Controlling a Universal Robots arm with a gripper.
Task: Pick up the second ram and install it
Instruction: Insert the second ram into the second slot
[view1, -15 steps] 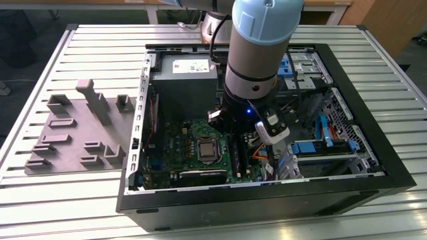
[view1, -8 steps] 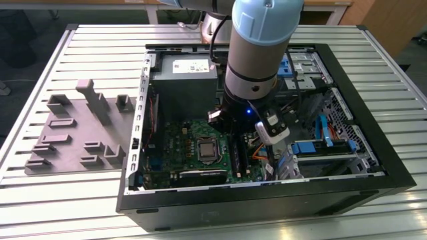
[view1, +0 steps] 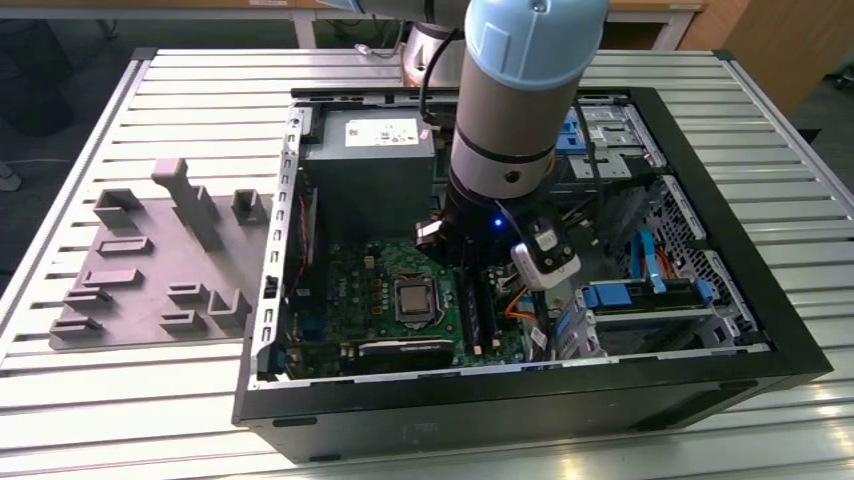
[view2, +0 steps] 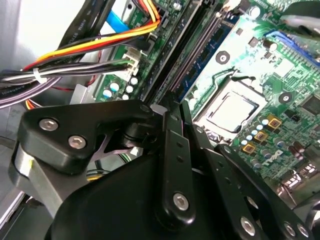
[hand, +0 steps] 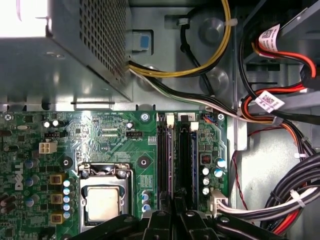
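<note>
Between the closed-together fingers, the second ram (hand: 174, 165) is standing on edge over the black slots (hand: 164, 160) on the motherboard (hand: 105, 140), beside the CPU socket (hand: 102, 202). The gripper (hand: 174, 212) is pinching it from above (contact point hidden), inside the PC case (view1: 747, 385), with the grey tray (view1: 147, 260) lying well apart on the table (view1: 80, 400).
</note>
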